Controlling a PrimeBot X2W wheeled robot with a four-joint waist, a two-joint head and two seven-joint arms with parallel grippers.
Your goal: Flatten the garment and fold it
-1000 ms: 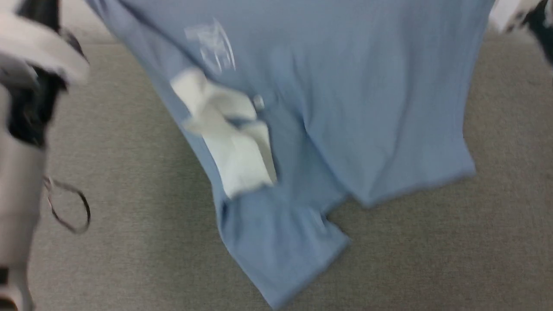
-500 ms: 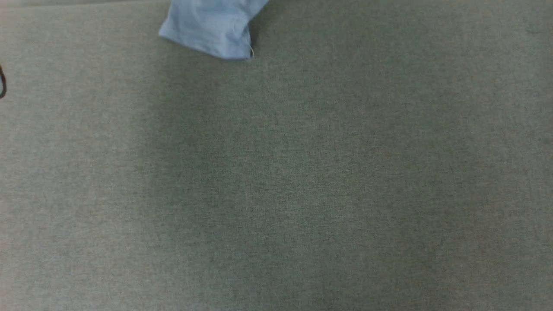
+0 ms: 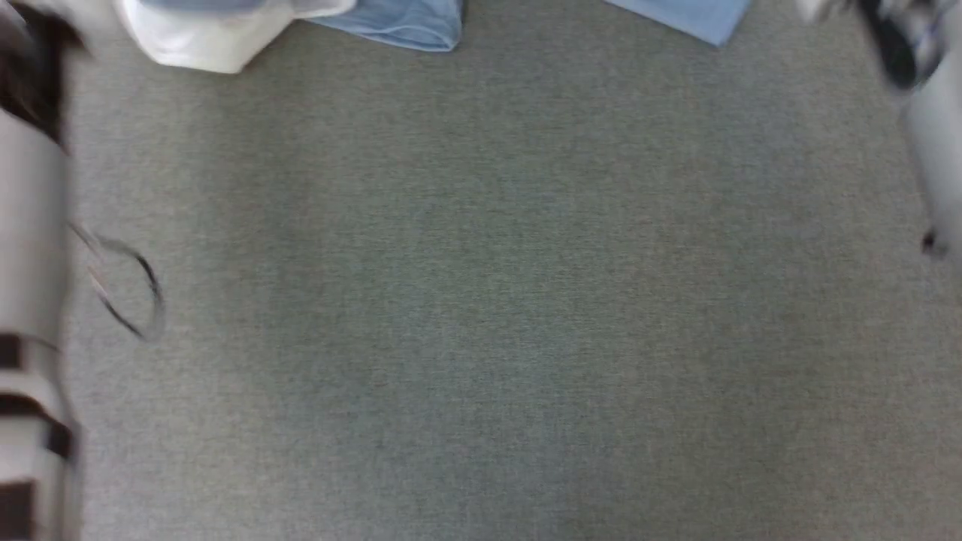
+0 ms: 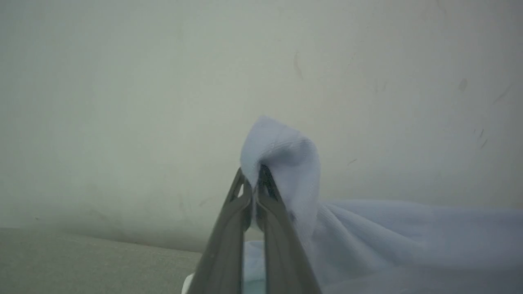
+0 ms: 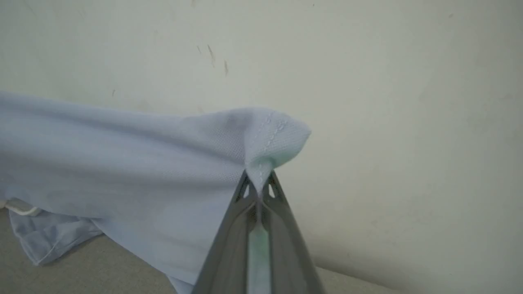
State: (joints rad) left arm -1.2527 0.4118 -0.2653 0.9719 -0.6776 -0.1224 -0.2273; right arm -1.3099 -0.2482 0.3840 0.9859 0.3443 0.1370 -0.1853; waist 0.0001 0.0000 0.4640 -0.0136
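Observation:
The garment (image 5: 122, 163) is a light blue shirt held up in the air and stretched between my two grippers. My left gripper (image 4: 254, 175) is shut on a bunched fold of the garment (image 4: 367, 237), which trails off to the right. My right gripper (image 5: 258, 181) is shut on a stitched corner of it. In the head view the garment's lower parts hang along the top edge: the white collar (image 3: 203, 37), a blue sleeve (image 3: 398, 22) and another blue corner (image 3: 684, 19). The lettering is hidden.
A grey fabric work surface (image 3: 481, 300) spreads below the shirt. My left forearm (image 3: 30, 263) with a looping dark cable (image 3: 128, 293) is at the left edge, and my right arm (image 3: 924, 113) at the right edge. A pale wall (image 4: 122, 81) stands behind.
The head view has shifted a lot. A second ago the hanging shirt covered most of it; now only its lowest parts show along the top, and both forearms are back in view.

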